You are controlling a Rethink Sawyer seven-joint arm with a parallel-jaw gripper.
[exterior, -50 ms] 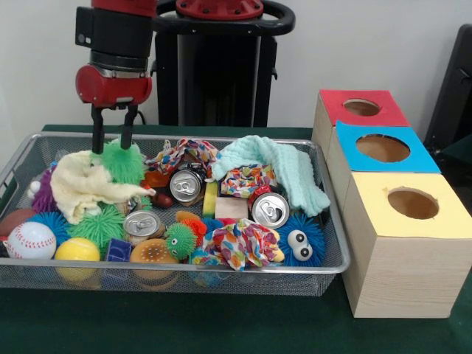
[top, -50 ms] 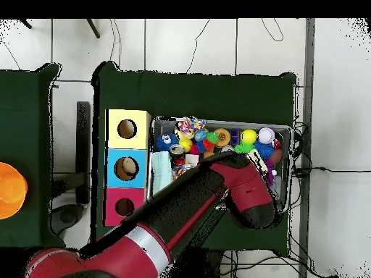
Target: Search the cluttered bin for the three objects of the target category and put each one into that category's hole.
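Observation:
My gripper (exterior, -50 ms: 111,146) hangs open over the left back part of the wire bin (exterior, -50 ms: 221,268). Its fingertips reach down to a green spiky ball (exterior, -50 ms: 122,164) and a pale yellow cloth (exterior, -50 ms: 80,186) draped beside it. Nothing is held between the fingers. Three drink cans lie in the clutter: one at the centre back (exterior, -50 ms: 186,184), one to the right (exterior, -50 ms: 271,209), one near the front (exterior, -50 ms: 142,223). A mint cloth (exterior, -50 ms: 284,166) and patterned cloths (exterior, -50 ms: 243,243) also lie there. In the overhead view the arm (top, -50 ms: 217,195) hides the gripper.
Three wooden boxes with holes stand right of the bin: red top (exterior, -50 ms: 361,108), blue top (exterior, -50 ms: 383,147), yellow top (exterior, -50 ms: 413,203). A baseball (exterior, -50 ms: 31,240), a yellow ball (exterior, -50 ms: 77,249) and a blue spiky ball with eyes (exterior, -50 ms: 301,240) fill the bin's front.

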